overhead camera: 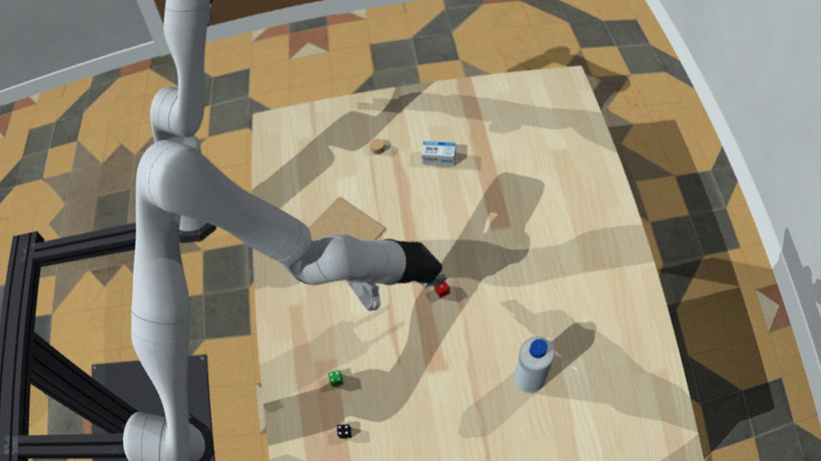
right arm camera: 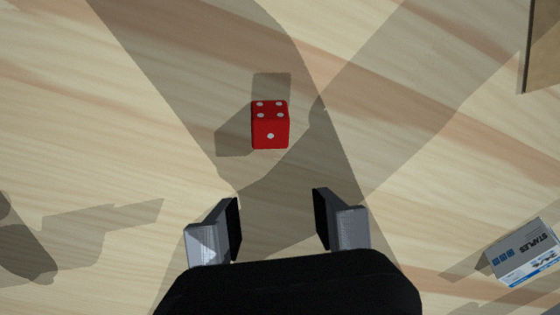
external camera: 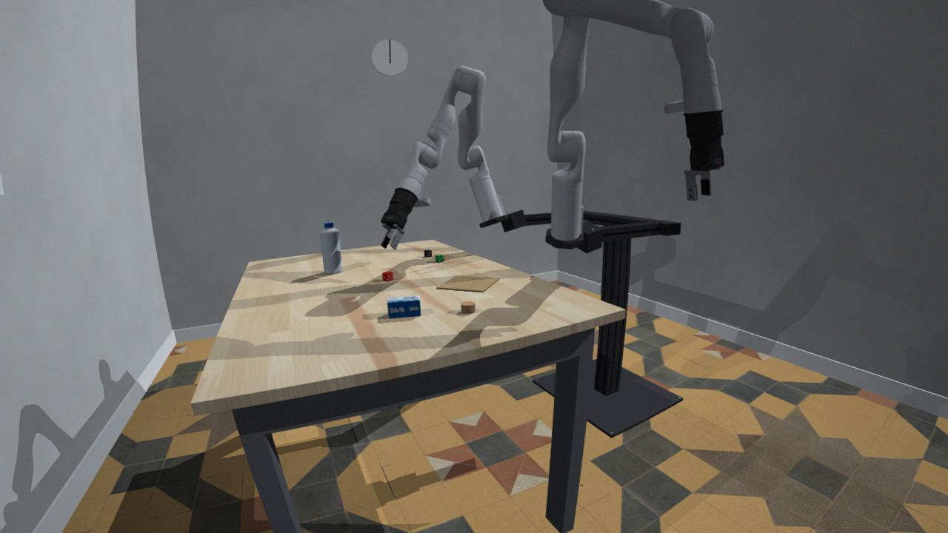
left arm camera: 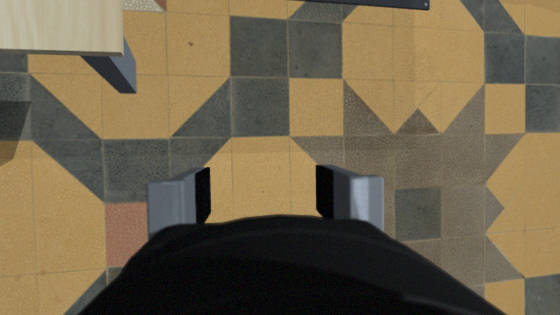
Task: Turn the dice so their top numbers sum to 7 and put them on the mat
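The red die (overhead camera: 442,289) (external camera: 387,276) (right arm camera: 270,127) lies on the table; in the right wrist view its upward face shows one pip and a side face shows four. The green die (overhead camera: 335,377) (external camera: 439,258) and black die (overhead camera: 344,431) (external camera: 428,253) lie apart from it; each seems to have four pips on top, but they are small. The square brown mat (overhead camera: 345,219) (external camera: 467,283) (right arm camera: 544,52) has no die on it. My right gripper (external camera: 389,243) (right arm camera: 276,214) is open and empty above the table near the red die. My left gripper (external camera: 698,193) (left arm camera: 263,188) is open and empty, off the table.
A white bottle with a blue cap (overhead camera: 533,367) (external camera: 330,250) stands on the table (overhead camera: 567,201). A staples box (overhead camera: 438,153) (external camera: 404,306) (right arm camera: 522,254) and a small wooden disc (overhead camera: 377,146) (external camera: 467,307) lie beyond the mat. The right arm partly covers the mat in the top view.
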Robot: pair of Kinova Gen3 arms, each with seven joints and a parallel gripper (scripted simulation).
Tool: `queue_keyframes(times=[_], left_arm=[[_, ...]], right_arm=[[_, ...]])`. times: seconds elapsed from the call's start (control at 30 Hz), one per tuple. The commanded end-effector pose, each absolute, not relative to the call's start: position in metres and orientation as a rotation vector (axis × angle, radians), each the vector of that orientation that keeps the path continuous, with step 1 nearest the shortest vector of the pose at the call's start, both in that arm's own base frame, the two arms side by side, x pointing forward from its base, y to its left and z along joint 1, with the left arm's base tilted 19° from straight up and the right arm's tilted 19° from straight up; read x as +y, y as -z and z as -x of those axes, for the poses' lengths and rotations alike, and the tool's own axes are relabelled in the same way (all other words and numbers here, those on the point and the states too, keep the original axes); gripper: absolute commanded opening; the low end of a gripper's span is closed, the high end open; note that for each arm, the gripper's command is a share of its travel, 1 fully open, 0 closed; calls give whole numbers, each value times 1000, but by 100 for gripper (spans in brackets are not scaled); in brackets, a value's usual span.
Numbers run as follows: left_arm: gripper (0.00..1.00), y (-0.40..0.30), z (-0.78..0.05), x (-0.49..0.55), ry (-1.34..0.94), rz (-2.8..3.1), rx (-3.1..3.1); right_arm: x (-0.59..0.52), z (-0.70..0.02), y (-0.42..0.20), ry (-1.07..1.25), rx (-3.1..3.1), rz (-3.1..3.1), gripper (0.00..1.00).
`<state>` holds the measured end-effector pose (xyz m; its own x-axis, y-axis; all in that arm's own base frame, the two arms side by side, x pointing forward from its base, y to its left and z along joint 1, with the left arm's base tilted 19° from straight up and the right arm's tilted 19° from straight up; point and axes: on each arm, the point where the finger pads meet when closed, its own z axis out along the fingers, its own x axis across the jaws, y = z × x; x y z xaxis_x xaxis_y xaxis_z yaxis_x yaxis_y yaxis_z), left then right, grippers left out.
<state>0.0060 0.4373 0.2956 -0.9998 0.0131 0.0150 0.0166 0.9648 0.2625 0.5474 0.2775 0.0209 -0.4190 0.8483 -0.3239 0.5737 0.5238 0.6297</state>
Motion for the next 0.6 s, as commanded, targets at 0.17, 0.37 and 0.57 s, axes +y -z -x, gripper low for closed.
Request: queue_keyframes(times=[0.17, 0.37, 0.57], left_arm=[[100, -296, -6, 437, 417, 23, -3101], [100, -296, -6, 437, 417, 23, -3101], [100, -296, -6, 437, 417, 23, -3101]], right_arm=[[279, -546, -14, -466, 2205, -1216, 79], [283, -554, -23, -396, 2226, -1240, 79], [285, -557, -23, -325, 2254, -1272, 79]])
